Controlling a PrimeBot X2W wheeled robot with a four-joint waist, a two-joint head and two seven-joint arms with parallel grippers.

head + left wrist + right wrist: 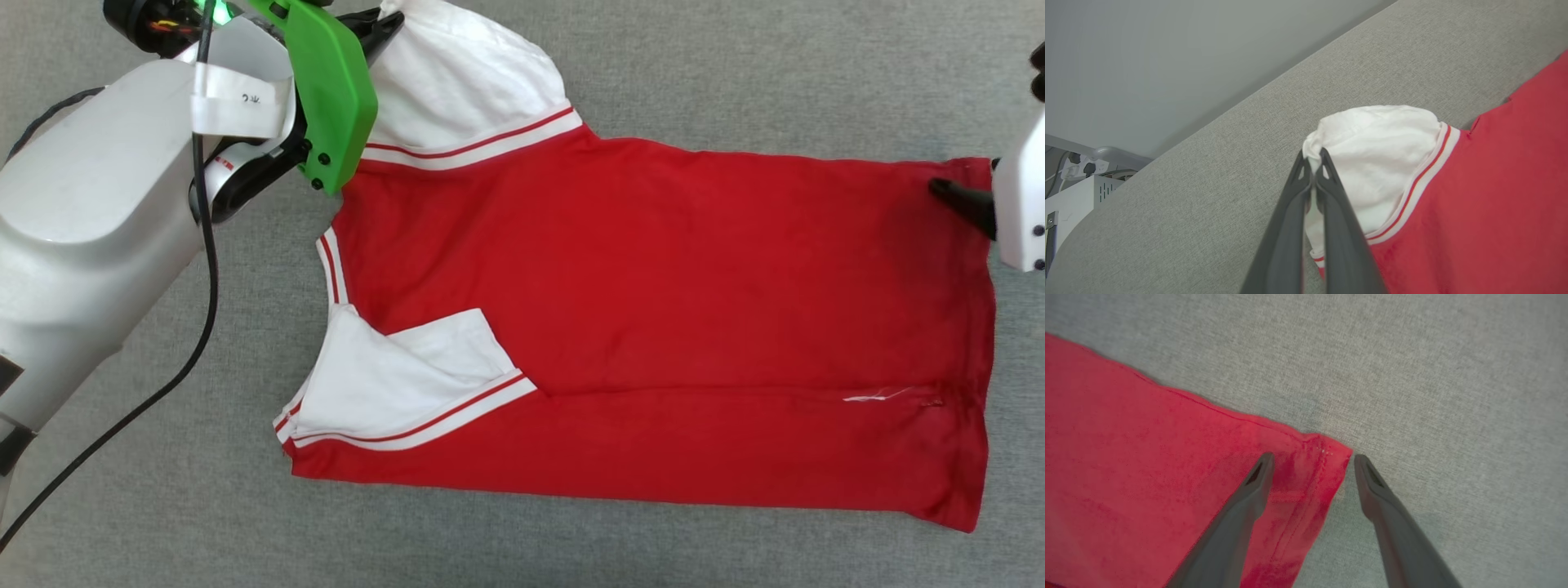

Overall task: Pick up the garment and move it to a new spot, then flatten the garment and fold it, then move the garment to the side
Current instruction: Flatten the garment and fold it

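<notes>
The right gripper point(1313, 457) stood with its jaws wide apart. One fingertip point(1259, 473) lay over the red garment point(1147, 457), just inside its stitched hem. The other hung over the grey fabric surface point(1433, 396), just beside the garment's corner, which sat between the two tips.

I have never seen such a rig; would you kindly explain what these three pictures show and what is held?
This is a two-armed robot. One picture comes from its head camera, looking down; the other two come from cameras on its wrists, looking along the dark fingers. A red T-shirt with white sleeves lies on a grey cloth surface. The left gripper is shut on one white sleeve. The right gripper is open, astride the shirt's hem corner, holding nothing.
</notes>
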